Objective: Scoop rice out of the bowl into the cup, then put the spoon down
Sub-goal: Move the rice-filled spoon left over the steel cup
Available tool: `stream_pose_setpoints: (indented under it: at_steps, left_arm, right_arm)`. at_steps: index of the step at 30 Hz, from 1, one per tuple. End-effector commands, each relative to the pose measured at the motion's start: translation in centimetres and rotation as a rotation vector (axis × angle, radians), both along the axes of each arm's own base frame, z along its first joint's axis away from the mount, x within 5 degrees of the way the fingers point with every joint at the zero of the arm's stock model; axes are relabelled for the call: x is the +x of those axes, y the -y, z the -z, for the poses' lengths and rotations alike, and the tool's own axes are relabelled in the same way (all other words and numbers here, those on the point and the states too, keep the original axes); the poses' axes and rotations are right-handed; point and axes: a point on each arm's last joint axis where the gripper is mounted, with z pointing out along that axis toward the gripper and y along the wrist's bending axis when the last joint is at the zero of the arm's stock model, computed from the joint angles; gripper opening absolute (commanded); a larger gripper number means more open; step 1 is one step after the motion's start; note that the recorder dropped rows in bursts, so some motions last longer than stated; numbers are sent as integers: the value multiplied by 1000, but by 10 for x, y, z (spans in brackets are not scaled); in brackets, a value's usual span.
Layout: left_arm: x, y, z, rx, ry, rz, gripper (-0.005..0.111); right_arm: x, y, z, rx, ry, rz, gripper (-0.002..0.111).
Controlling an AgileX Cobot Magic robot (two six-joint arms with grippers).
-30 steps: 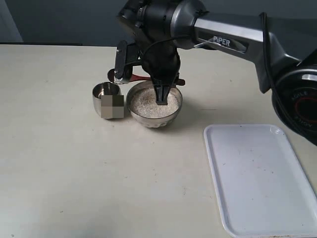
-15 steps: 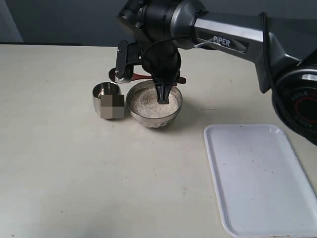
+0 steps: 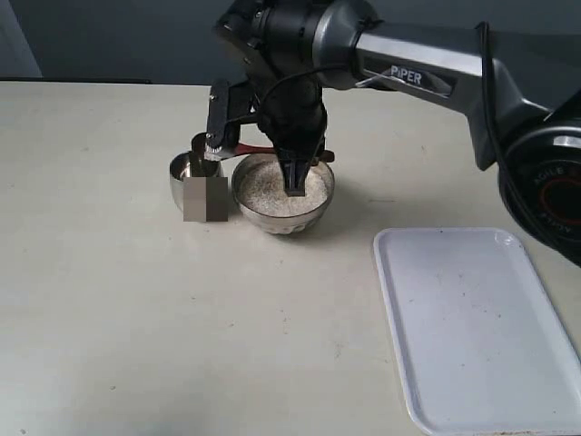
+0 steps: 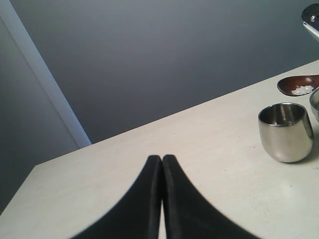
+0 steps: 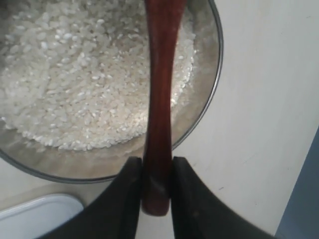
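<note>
The right gripper (image 5: pixel 157 167), pinching the spoon (image 5: pixel 158 99) by its handle, holds the head, carrying a little rice (image 4: pixel 302 90), away from the bowl (image 3: pixel 272 218) near the cup (image 4: pixel 285 130) rim, so tipping likely follows.

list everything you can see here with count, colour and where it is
table: 1, cream, under everything
bowl: 1, shiny steel, mid-table
rice: 1 mass, white, in the bowl; few grains on spoon head
cup: 1, shiny steel, beside the bowl
spoon: 1, reddish-brown, over the bowl, head near cup
tray: 1, white, on the table apart from bowl
left gripper: 1, black, shut, empty
right gripper: 1, black, shut on spoon
</note>
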Motion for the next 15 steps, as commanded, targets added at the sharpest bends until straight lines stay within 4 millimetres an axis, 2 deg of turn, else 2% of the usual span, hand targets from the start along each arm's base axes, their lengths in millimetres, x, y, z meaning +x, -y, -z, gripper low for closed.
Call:
stream_pose_setpoints:
  at_steps: [1,7,11,15]
  left_arm:
    - [-1,0,-1,-10,9,1,0]
    - [-1,0,-1,-10,9,1,0]
    - [-1,0,-1,-10,9,1,0]
    - [-1,0,-1,-10,9,1,0]
  right_arm:
    - [3,-5,-15,62,12,4,-1]
    - [6,-7,-24,85,38,3,-1]
    - [11,-5,-22,45,85,12,-1]
    - [9,-7,-16,50,61,13,-1]
